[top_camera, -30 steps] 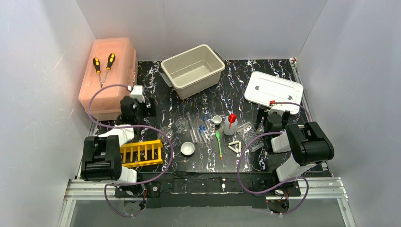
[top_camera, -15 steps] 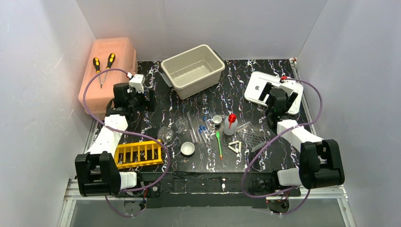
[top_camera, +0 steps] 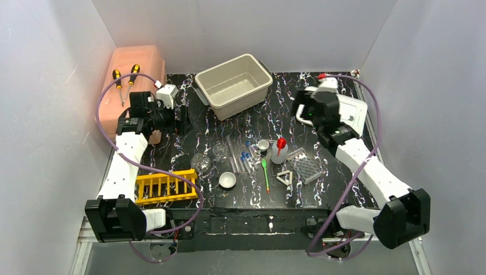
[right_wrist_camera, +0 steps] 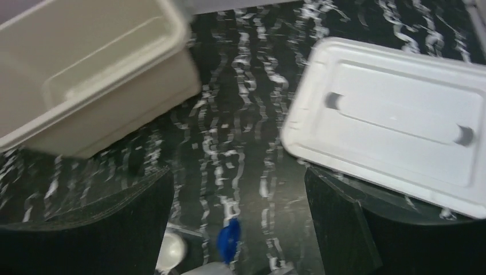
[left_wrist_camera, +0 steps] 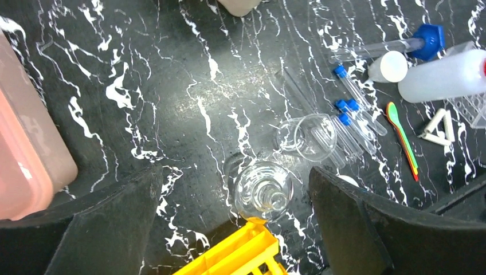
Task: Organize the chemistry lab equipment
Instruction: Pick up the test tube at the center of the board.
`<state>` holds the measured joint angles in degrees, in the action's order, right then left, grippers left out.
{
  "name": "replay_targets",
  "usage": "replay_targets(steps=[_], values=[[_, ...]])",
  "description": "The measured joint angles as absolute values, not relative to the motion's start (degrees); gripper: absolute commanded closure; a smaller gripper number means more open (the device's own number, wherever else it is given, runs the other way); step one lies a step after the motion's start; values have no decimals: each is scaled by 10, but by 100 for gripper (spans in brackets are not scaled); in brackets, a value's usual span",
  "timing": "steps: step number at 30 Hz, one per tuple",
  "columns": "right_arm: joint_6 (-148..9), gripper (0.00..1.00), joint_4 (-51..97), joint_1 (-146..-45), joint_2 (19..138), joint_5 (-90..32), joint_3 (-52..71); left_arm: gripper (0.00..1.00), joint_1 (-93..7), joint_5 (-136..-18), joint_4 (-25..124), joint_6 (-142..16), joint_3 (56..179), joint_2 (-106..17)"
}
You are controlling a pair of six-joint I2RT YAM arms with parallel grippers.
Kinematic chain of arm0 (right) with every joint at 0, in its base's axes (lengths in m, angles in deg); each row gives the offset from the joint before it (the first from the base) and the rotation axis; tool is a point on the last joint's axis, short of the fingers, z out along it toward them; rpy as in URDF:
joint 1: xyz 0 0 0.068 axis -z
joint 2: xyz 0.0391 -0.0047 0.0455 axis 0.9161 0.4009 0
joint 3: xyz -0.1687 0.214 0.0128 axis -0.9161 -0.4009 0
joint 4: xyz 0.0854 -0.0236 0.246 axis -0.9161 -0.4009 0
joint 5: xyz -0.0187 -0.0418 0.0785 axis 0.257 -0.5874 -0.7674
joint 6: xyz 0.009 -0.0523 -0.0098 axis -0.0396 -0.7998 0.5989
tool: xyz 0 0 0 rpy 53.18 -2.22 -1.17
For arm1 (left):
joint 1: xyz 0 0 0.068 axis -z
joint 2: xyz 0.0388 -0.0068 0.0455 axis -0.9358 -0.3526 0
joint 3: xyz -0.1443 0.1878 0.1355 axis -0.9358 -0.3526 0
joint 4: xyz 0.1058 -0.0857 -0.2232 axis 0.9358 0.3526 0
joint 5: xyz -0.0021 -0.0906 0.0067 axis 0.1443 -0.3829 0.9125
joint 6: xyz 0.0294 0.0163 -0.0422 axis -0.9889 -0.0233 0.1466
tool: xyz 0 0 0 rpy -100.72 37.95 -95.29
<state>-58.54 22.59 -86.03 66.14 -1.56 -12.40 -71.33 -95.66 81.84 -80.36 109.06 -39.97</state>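
Well apart, flask [left_wrist_camera: 263,192] and pink box [left_wrist_camera: 26,160], marbled tabletop [left_wrist_camera: 172,114] between.

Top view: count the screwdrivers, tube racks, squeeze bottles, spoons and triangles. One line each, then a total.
Screwdrivers: 2
Yellow tube rack: 1
Red-capped squeeze bottle: 1
Green spoon: 1
White triangle: 1
Total: 6

No text, label, brand or number can be read anywhere. The squeeze bottle [top_camera: 279,154], the pink box [top_camera: 146,60] and the white lid [right_wrist_camera: 395,114] all show plain, unmarked surfaces.
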Motion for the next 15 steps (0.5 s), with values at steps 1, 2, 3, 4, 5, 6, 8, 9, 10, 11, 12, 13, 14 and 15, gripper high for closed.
replay_targets(steps=[1, 2, 3, 4, 5, 6, 8, 9, 10, 11, 12, 13, 14, 15], values=[[-593, 11, 209, -898, 659, -8, -104, 1, -713, -961, 841, -816, 1108, -399], [-599, 13, 194, -932, 659, 0, -84, 1, -713, -964, 866, -832, 1128, -399], [-604, 15, 178, -965, 663, 6, -62, 1, -713, -965, 887, -848, 1145, -399], [-611, 17, 161, -998, 668, 12, -39, 1, -713, -964, 909, -864, 1159, -399], [-615, 18, 147, -1026, 675, 17, -18, 1, -713, -964, 932, -883, 1170, -398], [-616, 17, 137, -1044, 682, 18, -2, 1, -713, -965, 958, -905, 1178, -398], [-623, 15, 114, -1089, 703, 34, 27, 1, -713, -964, 1009, -950, 1184, -397], [-628, 15, 105, -1110, 714, 48, 35, 1, -713, -962, 1033, -971, 1184, -397], [-632, 15, 97, -1132, 725, 59, 38, 1, -713, -956, 1060, -995, 1184, -398], [-636, 16, 92, -1150, 733, 64, 38, 1, -713, -949, 1084, -1018, 1184, -398], [-641, 17, 82, -1169, 745, 68, 38, 1, -713, -941, 1105, -1041, 1184, -398], [-644, 18, 72, -1186, 756, 68, 37, 1, -713, -933, 1123, -1060, 1184, -398], [-645, 19, 68, -1197, 765, 67, 35, 1, -713, -926, 1136, -1074, 1184, -398], [-645, 21, 67, -1202, 772, 66, 32, 1, -713, -920, 1145, -1085, 1184, -399]])
